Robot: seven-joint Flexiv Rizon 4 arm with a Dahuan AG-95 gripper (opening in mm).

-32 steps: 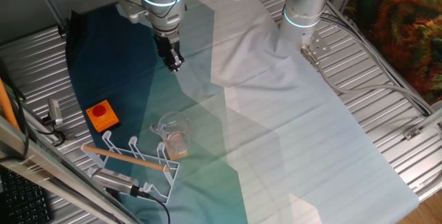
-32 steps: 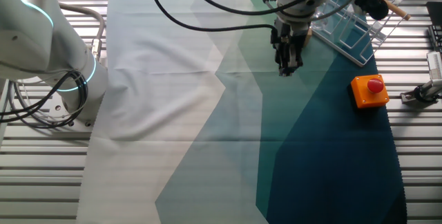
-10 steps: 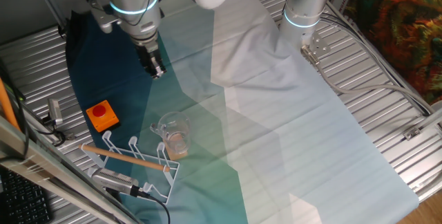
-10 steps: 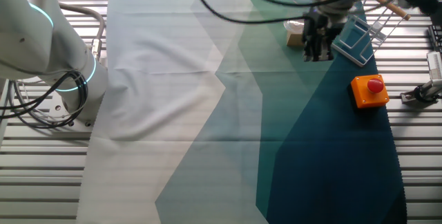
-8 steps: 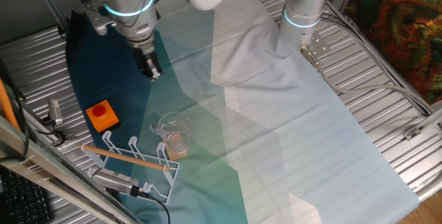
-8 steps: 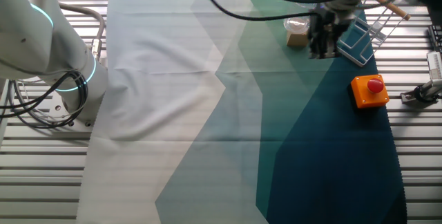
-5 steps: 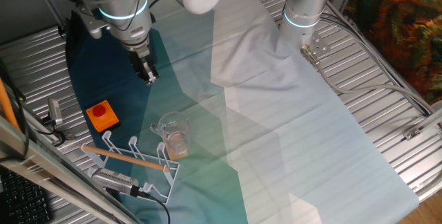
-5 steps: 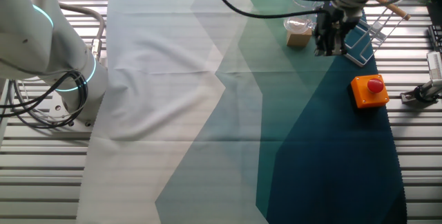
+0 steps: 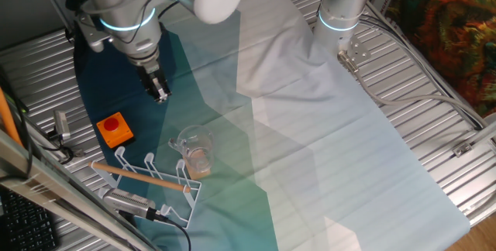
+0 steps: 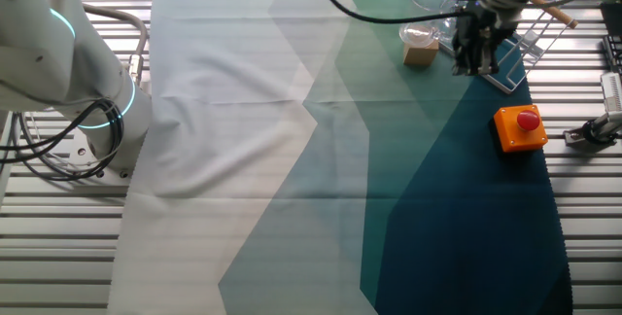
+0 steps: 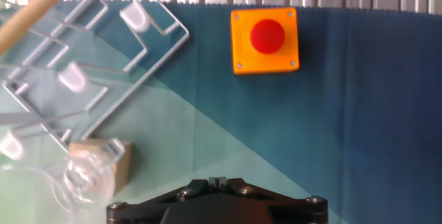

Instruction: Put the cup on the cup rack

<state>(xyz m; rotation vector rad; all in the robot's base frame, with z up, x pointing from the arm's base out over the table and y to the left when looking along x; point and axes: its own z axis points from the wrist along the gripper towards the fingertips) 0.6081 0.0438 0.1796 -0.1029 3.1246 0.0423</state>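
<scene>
While the cloth (image 9: pixel 325 150) is lying across the ribbed metal table (image 9: pixel 434 104) in flat angular patches of white, pale green and dark teal, the cup (image 9: pixel 191 143) is standing as a clear, glassy shape with a side handle, hard to make out, on top of a small tan wooden block (image 9: pixel 200 160). Just beside them the cup rack (image 9: pixel 147 181) is sitting as a low white wire frame with looped upright prongs and a pale wooden rod (image 9: pixel 139 176) lying across it; the hand view is showing rounded translucent tips on those prongs. An orange box (image 9: pixel 115 129) with a round red button is resting on the dark teal part of the cloth, near the rack. Compared with a moment ago, the gripper (image 9: pixel 160 94) is now hanging farther over toward the dark teal side, closer to the orange box, while cup, block and rack are lying where they were. Its two dark fingers are looking pressed close together with nothing between them. The cup is sitting apart from the gripper, untouched, between it and the rack in one fixed view; in the hand view the cup (image 11: pixel 83 175) is showing at the lower left, beside the gripper's dark body.
</scene>
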